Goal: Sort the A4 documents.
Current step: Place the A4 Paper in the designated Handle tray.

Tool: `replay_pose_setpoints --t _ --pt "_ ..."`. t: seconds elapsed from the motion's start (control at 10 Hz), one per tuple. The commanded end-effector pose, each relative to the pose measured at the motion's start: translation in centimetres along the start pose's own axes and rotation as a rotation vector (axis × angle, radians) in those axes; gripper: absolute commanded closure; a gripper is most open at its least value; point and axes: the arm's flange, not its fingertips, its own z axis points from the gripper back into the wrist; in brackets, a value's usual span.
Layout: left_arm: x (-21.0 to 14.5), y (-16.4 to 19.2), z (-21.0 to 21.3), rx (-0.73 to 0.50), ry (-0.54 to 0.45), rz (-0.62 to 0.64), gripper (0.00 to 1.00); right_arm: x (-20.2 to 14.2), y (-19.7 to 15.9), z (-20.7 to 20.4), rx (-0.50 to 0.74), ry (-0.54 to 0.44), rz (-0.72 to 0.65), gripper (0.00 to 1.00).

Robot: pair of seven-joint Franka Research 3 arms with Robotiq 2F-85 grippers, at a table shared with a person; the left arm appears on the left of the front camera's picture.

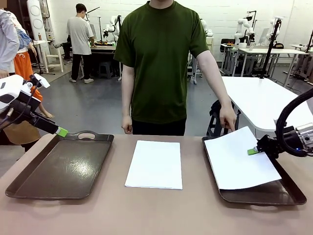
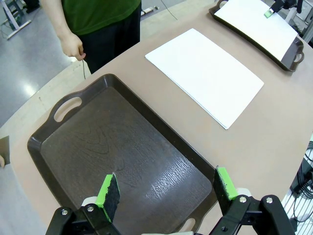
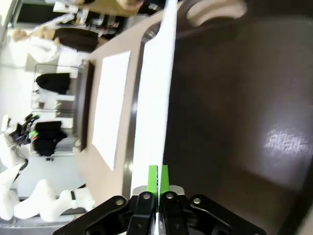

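**Colleague:** How are the jaws?

**Me:** My left jaws are spread wide and empty, hovering above the bare left tray (image 1: 63,166), I'd say ready for a sheet.

**Colleague:** And the paper?

**Me:** The stack of A4 documents (image 1: 154,164) lies flat on the tabletop (image 1: 146,215), between the trays. My right jaws are pinching the edge of one sheet (image 1: 242,159), slanted over the right tray (image 1: 264,198).

**Colleague:** Why the edge?

**Me:** Thin paper offers nothing else to grip, I reckon. The person's hand (image 1: 228,122) is near its far corner.
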Motion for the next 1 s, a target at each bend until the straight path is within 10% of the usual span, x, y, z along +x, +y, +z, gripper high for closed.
replay_pose_setpoints --t 0.0,0.9 --pt "-0.2 0.3 -0.1 -0.002 -0.012 -0.006 0.00 -0.6 0.4 -0.2 -0.116 -0.003 -0.014 0.99" --pt "-0.2 0.3 -0.1 -0.002 -0.012 -0.006 0.00 -0.7 1.3 0.4 -0.237 0.052 0.012 0.90"
